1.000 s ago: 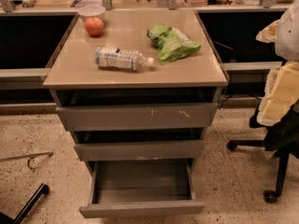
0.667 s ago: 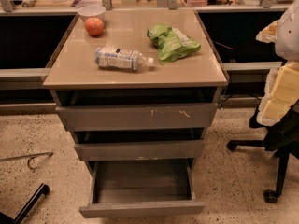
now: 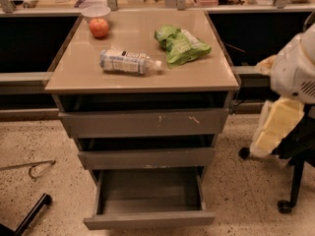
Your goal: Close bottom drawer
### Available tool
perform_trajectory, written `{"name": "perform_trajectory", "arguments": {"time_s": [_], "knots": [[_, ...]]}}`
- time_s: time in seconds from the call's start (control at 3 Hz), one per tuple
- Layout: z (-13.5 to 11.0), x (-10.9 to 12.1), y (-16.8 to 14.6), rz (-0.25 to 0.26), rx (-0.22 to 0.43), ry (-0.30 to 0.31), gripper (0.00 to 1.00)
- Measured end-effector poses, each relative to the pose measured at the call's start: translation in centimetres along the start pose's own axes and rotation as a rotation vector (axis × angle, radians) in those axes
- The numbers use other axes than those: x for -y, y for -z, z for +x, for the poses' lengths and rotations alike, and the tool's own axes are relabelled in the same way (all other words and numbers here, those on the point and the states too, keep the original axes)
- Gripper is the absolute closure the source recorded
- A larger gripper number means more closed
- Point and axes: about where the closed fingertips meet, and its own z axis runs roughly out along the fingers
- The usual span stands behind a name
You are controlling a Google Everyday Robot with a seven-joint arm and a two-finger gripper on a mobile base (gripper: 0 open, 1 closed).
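The bottom drawer of the grey metal cabinet is pulled far out toward me. Its shallow grey box is empty and its low plain front panel sits near the lower edge of the view. The middle drawer and the top drawer, which has white scratch marks, each stand slightly out. My gripper is in view. My arm's white shell and cream-coloured finger pads show at the right edge, right of the cabinet and apart from the drawers.
On the cabinet top lie a plastic bottle, a green bag, and an apple beside a white bowl. A chair base with castors stands at the right. A black leg and a metal hook lie on the left floor.
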Motion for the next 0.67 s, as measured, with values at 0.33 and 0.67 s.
{"name": "perform_trajectory", "arguments": {"time_s": [0.33, 0.67], "knots": [[0.7, -3.3, -8.0, -0.104, 0.086, -0.017, 0.00], [0.8, -7.7, -15.3, -0.254, 0.156, 0.024, 0.00]]}}
